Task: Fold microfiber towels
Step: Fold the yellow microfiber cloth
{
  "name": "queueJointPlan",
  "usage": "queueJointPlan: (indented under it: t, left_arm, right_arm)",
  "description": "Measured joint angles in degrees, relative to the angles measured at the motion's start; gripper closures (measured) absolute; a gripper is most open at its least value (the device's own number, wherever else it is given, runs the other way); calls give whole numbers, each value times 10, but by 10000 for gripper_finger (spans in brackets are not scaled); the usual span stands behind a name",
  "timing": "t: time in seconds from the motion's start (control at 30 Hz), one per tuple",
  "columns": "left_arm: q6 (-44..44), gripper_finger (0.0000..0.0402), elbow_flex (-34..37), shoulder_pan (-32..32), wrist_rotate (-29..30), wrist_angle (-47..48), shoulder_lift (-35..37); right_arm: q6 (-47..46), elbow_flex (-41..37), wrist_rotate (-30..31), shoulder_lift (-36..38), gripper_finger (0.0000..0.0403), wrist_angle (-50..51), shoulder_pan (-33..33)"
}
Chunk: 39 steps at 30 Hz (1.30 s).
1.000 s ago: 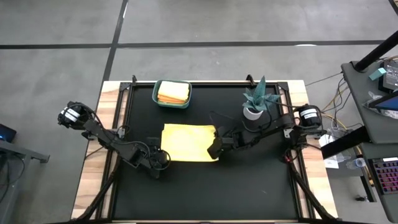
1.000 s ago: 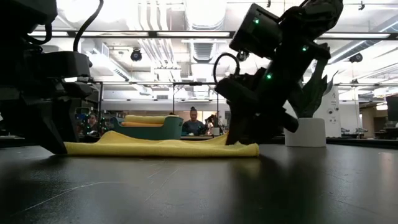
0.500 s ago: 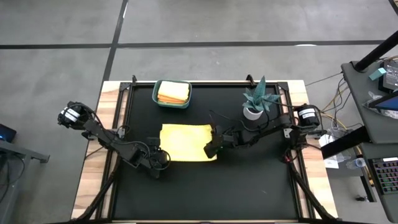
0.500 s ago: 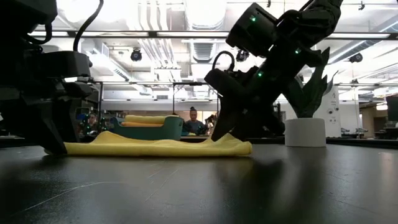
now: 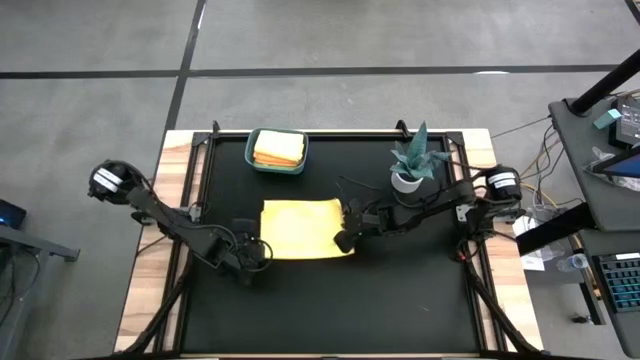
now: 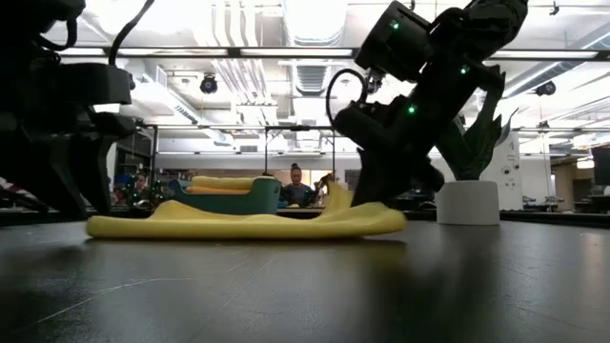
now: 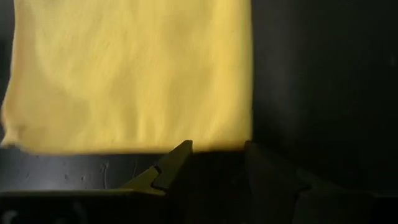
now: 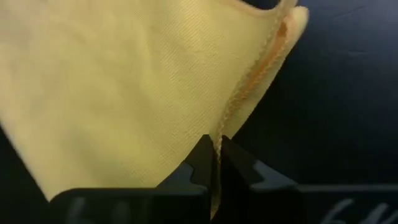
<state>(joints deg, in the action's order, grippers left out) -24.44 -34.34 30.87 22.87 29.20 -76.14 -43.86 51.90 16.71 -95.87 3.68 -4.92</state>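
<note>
At mid-tabletop (image 5: 420, 300): yellow towel (image 5: 300, 228) is lying flat | right gripper (image 5: 343, 240) jaws are pinching its near right edge, lifting it | left gripper (image 5: 262, 256) jaws are standing part-open just beside the near left corner, gripping nothing | risk: thin hem is slipping out, one-sided lift is skewing the fold.

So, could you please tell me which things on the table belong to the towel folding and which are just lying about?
Part of the job:
- flat yellow microfiber towel, edge pinched by the right gripper
- folded orange and yellow towels in the bin
- left gripper
- teal plastic bin

Lying about:
- green potted plant
</note>
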Motion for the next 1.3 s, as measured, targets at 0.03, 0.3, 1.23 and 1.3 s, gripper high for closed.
queueJointPlan:
  t: [0.03,0.3,1.23,1.3]
  left_arm:
    - [4,269,4,0,0,2,5]
    - [11,269,61,-3,34,-77,1]
    - [112,269,143,-51,65,-416,-70]
    - [115,269,144,-51,65,-422,-74]
  right_arm:
    - [1,0,3,6,394,13,1]
    - [-3,0,14,74,394,124,6]
    - [-26,194,-47,-88,394,-2,22]
    - [-25,216,-47,-110,394,-1,22]
